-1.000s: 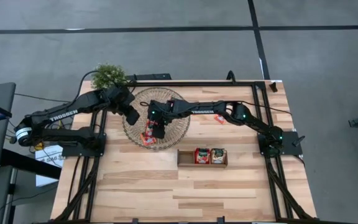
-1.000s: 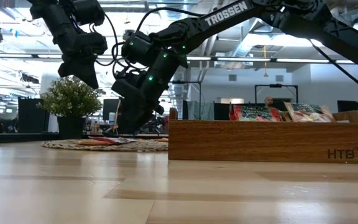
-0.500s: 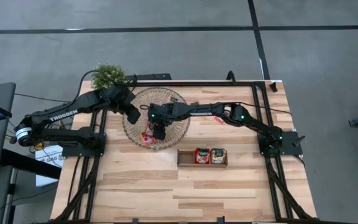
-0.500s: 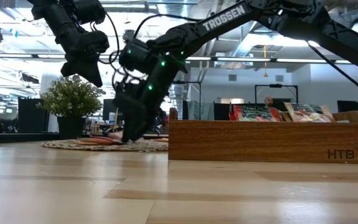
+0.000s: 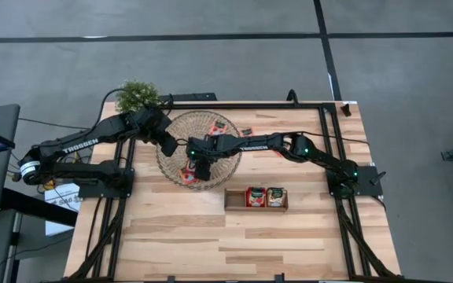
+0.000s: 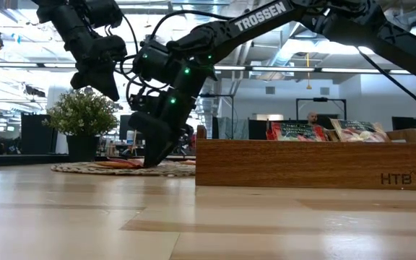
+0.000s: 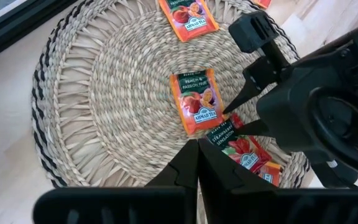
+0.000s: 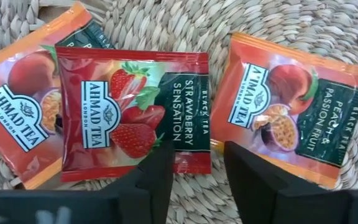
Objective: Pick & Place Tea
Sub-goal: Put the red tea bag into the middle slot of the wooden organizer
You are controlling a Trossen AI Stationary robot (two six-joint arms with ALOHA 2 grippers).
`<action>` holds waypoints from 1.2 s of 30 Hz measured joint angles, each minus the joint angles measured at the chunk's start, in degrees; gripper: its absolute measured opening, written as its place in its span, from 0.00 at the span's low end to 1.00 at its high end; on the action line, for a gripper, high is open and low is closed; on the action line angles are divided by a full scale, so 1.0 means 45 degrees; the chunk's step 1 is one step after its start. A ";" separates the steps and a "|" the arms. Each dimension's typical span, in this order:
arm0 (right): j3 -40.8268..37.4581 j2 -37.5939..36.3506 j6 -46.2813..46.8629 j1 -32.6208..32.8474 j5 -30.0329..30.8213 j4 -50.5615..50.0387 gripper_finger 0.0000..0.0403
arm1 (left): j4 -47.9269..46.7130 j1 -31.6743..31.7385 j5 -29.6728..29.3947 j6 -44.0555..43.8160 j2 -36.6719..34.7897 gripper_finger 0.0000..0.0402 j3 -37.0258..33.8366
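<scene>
On the wooden table [image 5: 211,236], the round woven mat [image 5: 175,169] carries the tea sachets. The right gripper [image 8: 194,165] hangs over it, fingers parted narrowly above the strawberry sachet's [image 8: 129,115] edge. The left gripper [image 7: 197,162], pinched together, hovers over the mat's rim.

My arms read TROSSEN [image 6: 264,14], the wooden tray [image 6: 313,165] shows HTB at lower right, and sachets read AHMAD TEA LONDON: the strawberry sachet [image 8: 132,115] STRAWBERRY SENSATION, the peach sachet [image 8: 291,109] PEACH & PASSION FRUIT.
</scene>
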 joint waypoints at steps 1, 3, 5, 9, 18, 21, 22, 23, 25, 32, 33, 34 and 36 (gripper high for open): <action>0.0000 0.0005 -0.0001 0.0000 -0.0007 -0.0018 0.30 | 0.0000 0.0000 0.0000 0.0000 0.0000 0.00 0.0000; -0.0005 0.0013 0.0000 0.0005 -0.0011 -0.0022 0.27 | 0.0002 0.0000 0.0000 0.0005 0.0000 0.00 0.0000; -0.0010 0.0018 0.0000 0.0000 0.0007 -0.0013 0.23 | 0.0000 0.0000 0.0000 0.0005 0.0000 0.00 0.0000; 0.0110 0.0031 -0.0005 -0.0008 0.0025 -0.0132 0.15 | 0.0004 0.0000 0.0000 0.0011 0.0000 0.00 0.0000; 0.1272 0.0168 -0.0236 -0.0058 0.0007 -0.1157 0.01 | 0.0004 0.0000 0.0000 0.0026 0.0000 0.00 0.0000; 0.1789 0.0164 -0.0250 -0.0113 0.0008 -0.1673 0.01 | 0.0004 0.0000 0.0000 0.0034 0.0000 0.00 0.0000; 0.2008 0.0164 -0.0257 -0.0121 0.0003 -0.2003 0.00 | 0.0004 0.0000 0.0000 0.0034 0.0000 0.00 0.0000; 0.2235 0.0164 -0.0271 -0.0121 0.0005 -0.2309 0.00 | 0.0004 0.0000 0.0004 0.0034 0.0000 0.00 0.0000; 0.2738 0.0163 -0.0321 -0.0122 0.0017 -0.2752 0.00 | 0.0010 0.0000 0.0011 0.0040 0.0000 0.00 0.0000; 0.2833 -0.0734 -0.0716 -0.0125 0.1223 -0.4326 0.00 | -0.0002 0.0000 0.0010 0.0357 0.0000 0.00 0.0000; 0.2816 -0.0937 -0.0726 -0.0136 0.1480 -0.4914 0.00 | -0.0011 -0.0005 0.0008 0.0382 0.0000 0.00 0.0000; 0.2813 -0.1092 -0.0733 -0.0137 0.1743 -0.5143 0.00 | -0.0010 -0.0005 0.0010 0.0389 0.0000 0.00 0.0000; 0.2827 -0.1522 -0.0718 -0.0146 0.2121 -0.5549 0.00 | -0.0010 -0.0005 0.0005 0.0393 0.0000 0.00 0.0000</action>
